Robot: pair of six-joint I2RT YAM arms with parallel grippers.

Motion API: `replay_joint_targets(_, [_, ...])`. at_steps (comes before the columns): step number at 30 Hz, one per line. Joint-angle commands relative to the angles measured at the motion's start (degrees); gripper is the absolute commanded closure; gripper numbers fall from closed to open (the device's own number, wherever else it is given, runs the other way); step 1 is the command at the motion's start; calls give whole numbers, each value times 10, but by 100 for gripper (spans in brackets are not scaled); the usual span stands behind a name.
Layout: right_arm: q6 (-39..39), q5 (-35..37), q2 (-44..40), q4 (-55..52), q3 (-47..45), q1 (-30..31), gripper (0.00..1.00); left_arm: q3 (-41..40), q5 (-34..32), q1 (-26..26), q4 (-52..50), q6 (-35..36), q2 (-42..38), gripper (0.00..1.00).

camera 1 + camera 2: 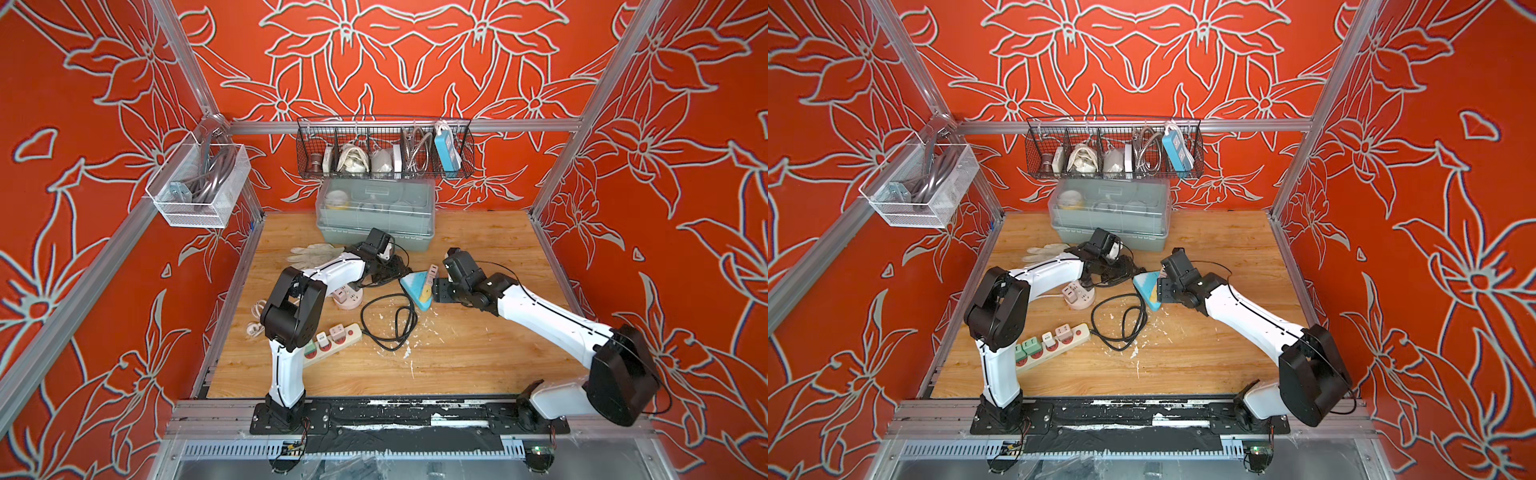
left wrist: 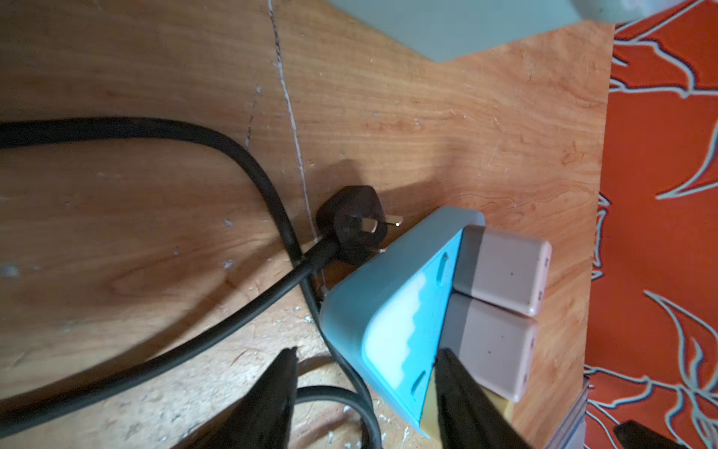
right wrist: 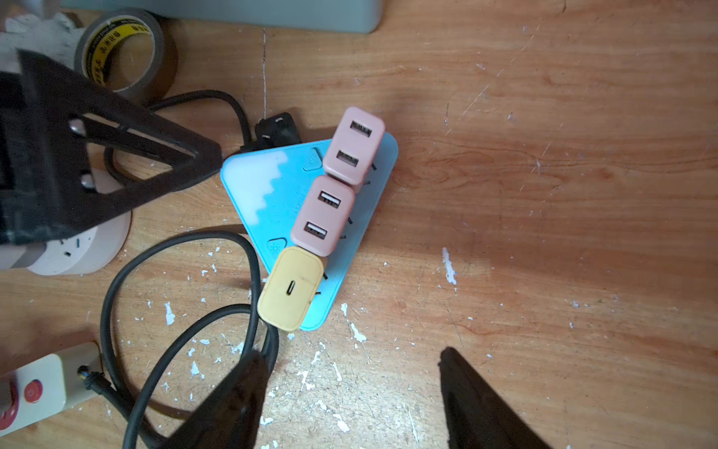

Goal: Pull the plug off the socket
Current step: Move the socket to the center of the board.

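On scratched wood (image 3: 544,194), triangular socket (image 3: 277,204), boxy plugs (image 3: 322,215)

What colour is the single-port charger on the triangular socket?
The charger is yellow; right wrist view.

Black characters are printed on the yellow inner band of the tape roll (image 3: 101,50), too blurred to be read. On two buttons of the blue triangular socket (image 3: 283,194), a power sign and possibly a lamp sign are embossed.

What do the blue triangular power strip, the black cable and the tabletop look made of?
Blue triangular power strip: smooth matte plastic, moulded rounded edges. Black cable: likely rubbery sheath, dull, bends in loops. Tabletop: wood or wood-look board, visible grain, scratched.
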Motion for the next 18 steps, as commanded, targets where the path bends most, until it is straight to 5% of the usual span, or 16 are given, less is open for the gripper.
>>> replay_joint_targets(1, [-10,4,-16,8,-12,-1,27,-8,57,1,36,-6,30,44])
replay_joint_targets(18, [-18,31,-48,-27,-24,-2,26,-106,131,1,178,-110,32,58])
